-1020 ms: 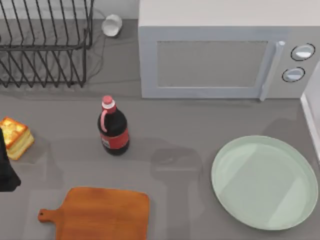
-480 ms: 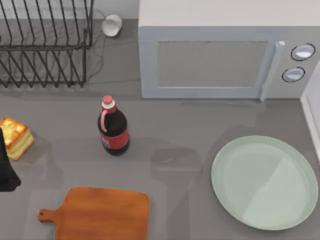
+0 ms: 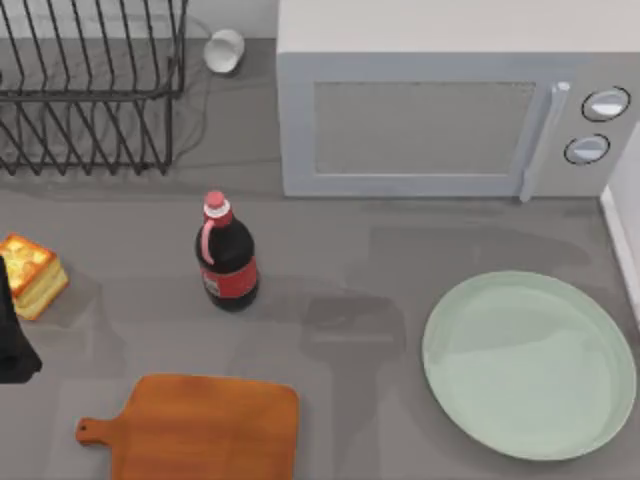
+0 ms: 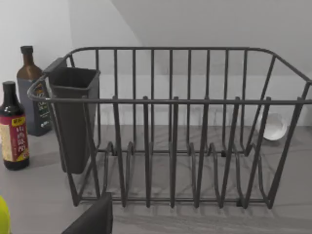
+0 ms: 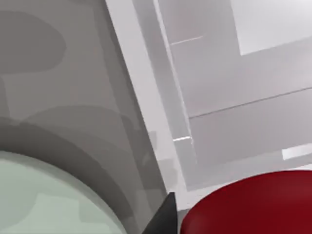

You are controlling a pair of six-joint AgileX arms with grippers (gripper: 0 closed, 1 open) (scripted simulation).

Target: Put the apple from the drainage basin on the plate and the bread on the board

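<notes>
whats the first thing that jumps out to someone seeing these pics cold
Probably the large pale green plate at the table's right, lying bare in front of the grey microwave. Next, the dark red-capped bottle standing alone mid-table, with the orange wooden board nearer the front edge. At the left edge the bread lies beside the left arm, and a glossy red apple looms in the right wrist view.

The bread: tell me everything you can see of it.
The bread is a small, thick square slice, toasted golden-orange on top with pale yellow sides. It lies flat on the grey table near the top view's left edge, left of the dark red-capped bottle and above the orange-brown board, apart from both. The black left arm overlaps its left edge in that view; whether they touch cannot be told. It is not yet on the board.
</notes>
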